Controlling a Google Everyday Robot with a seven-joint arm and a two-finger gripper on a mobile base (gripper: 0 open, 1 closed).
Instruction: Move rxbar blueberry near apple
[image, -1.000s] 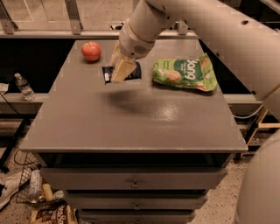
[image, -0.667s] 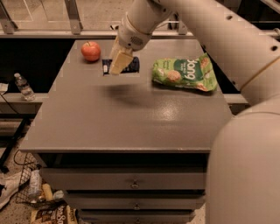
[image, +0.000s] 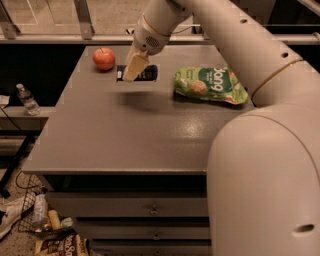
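Note:
The rxbar blueberry (image: 147, 73), a small flat dark navy wrapper, is at the far side of the grey table (image: 125, 140), just right of the apple (image: 104, 58). The apple is round and red-orange and sits near the far left corner. My gripper (image: 130, 77) reaches down from the upper right. Its tan fingers (image: 136, 65) are shut on the bar's left part and cover it. The bar hangs a little above the tabletop, with a shadow below it. A small gap separates the bar from the apple.
A large crinkly green snack bag (image: 210, 84) lies to the right of the bar. My arm and body (image: 265, 170) fill the right side. A water bottle (image: 26, 98) stands on a low ledge to the left. Clutter (image: 50, 235) lies on the floor.
My gripper has carried the bar away from the table's middle toward the far edge and closer to the apple. The apple and green bag have not moved.

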